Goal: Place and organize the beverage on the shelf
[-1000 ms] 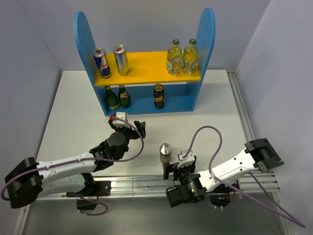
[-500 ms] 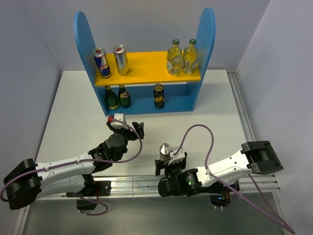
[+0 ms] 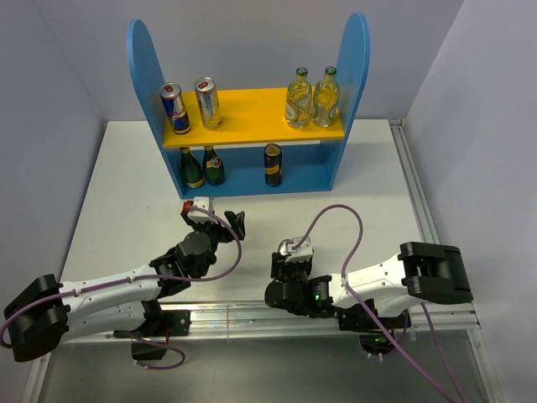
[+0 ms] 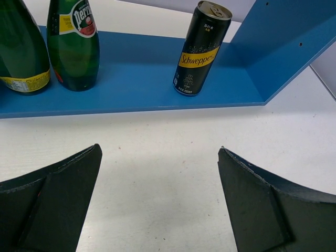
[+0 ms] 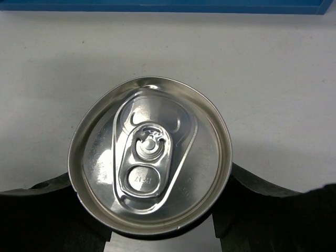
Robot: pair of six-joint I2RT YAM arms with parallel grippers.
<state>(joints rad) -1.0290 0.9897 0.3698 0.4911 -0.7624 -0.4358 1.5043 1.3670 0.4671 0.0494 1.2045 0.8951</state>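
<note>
The right gripper (image 5: 152, 202) is clamping a silver-topped metal can (image 5: 149, 173) upright between its black fingers (image 5: 42, 205), which are pressing at the lid's 8 and 4 o'clock. The can's body is hiding beneath its lid. The white table (image 3: 369, 168) is lying below it.

The left gripper (image 4: 160, 202) is hovering spread wide and empty, facing the blue lower level (image 4: 131, 89) of the blue round-topped shelf unit (image 3: 357, 67) at the table's 12 o'clock. There, a black-and-gold Schweppes can (image 4: 202, 50) is standing upright, with two green glass bottles (image 4: 73, 44) close together at its 9 o'clock.

On the yellow upper board (image 3: 252, 113), a blue-and-silver slim can (image 3: 175, 109) and a paler slim can (image 3: 207, 102) are standing at 9 o'clock. Two clear glass bottles of yellowish liquid (image 3: 298, 98) are standing at 3 o'clock.
</note>
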